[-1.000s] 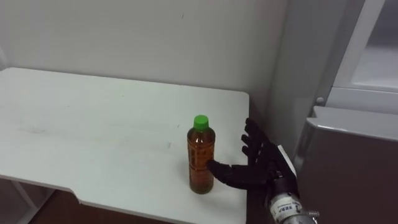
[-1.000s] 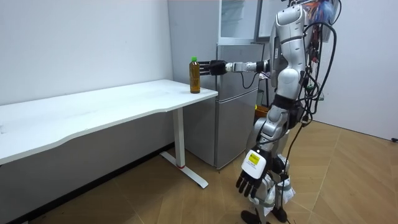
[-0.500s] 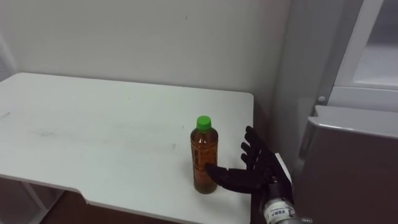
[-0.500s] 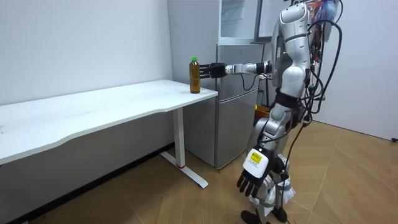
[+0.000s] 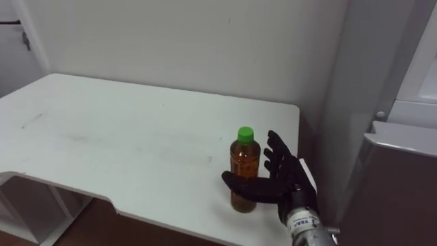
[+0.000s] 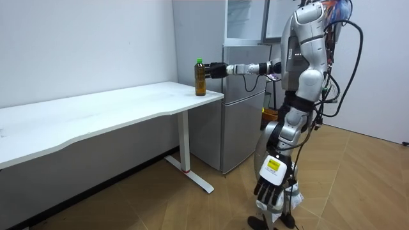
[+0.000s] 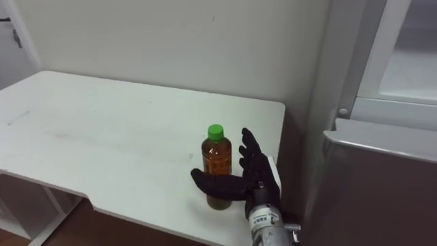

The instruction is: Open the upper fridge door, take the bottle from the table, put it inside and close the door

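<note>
Black right robot hand (image 5: 281, 186), fingers spread straight, thumb crossing the amber bottle (image 5: 244, 158) on the table (image 5: 102, 137).

Bare test room: white desk (image 6: 115, 105), grey fridge (image 6: 239, 108), wooden floor (image 6: 192, 204)

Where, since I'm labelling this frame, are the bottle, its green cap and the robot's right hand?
bottle (image 5: 244, 162): left eye view, amber body below the cap.
green cap (image 5: 245, 134): left eye view, its side.
right hand (image 5: 284, 186): left eye view, palm.
</note>
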